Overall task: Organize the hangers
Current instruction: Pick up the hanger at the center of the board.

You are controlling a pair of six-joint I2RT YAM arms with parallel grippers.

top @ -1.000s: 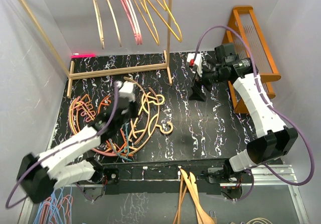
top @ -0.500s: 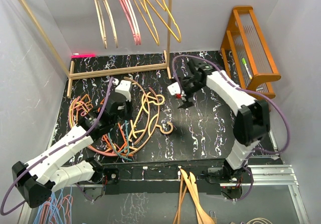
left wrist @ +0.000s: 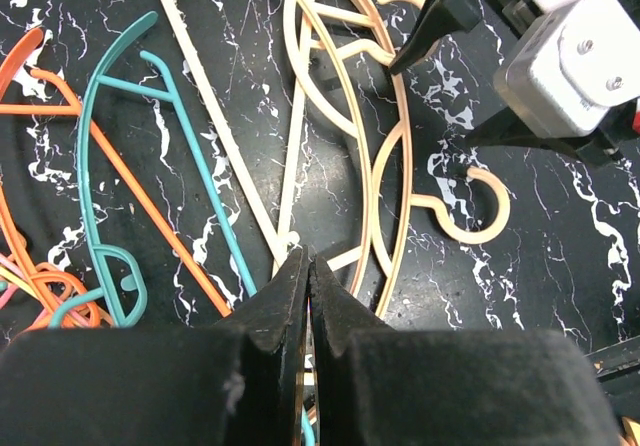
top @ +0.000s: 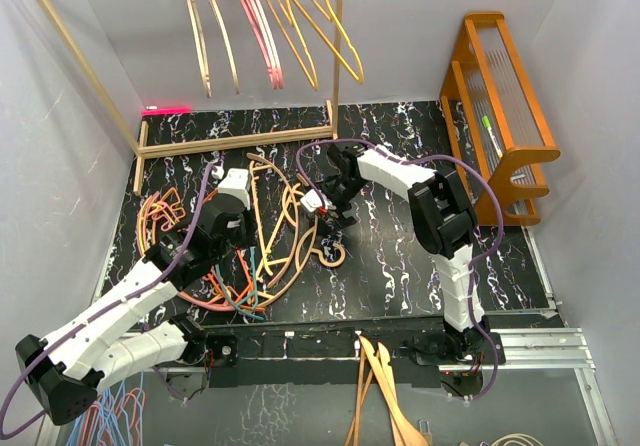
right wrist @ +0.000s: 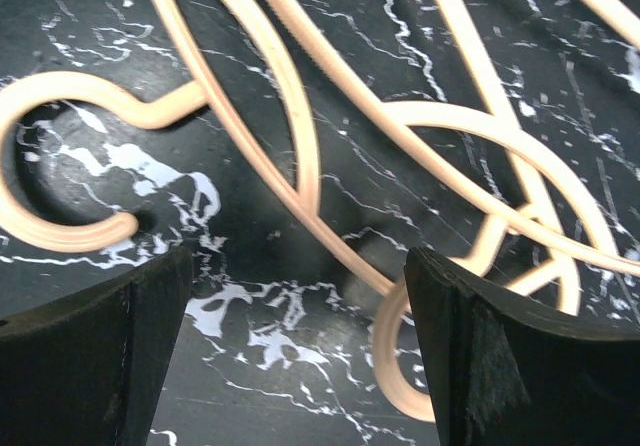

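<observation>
A tangle of tan, orange, pink and teal hangers (top: 285, 241) lies on the black marbled table. More hangers (top: 270, 26) hang from the wooden rack's rail at the back. My right gripper (top: 330, 216) is open and low over the pile's right side. Tan hanger bars (right wrist: 300, 156) run between its fingertips (right wrist: 110, 356), none of them gripped. My left gripper (left wrist: 308, 261) is shut, hovering over the tan hangers (left wrist: 370, 166) with a teal hanger (left wrist: 100, 166) to its left. The right gripper (left wrist: 430, 106) shows at the upper right of the left wrist view.
The wooden rack's base (top: 240, 138) crosses the back of the table. An orange wooden shelf (top: 500, 96) stands at the right wall. Light wooden hangers (top: 380, 396) and a bunch of wire hangers (top: 100, 416) lie below the table's front edge.
My right arm swung left from the orange shelf and came down onto the hanger pile, its jaws narrowing slightly. My left arm shifted a little to the left, still shut.
</observation>
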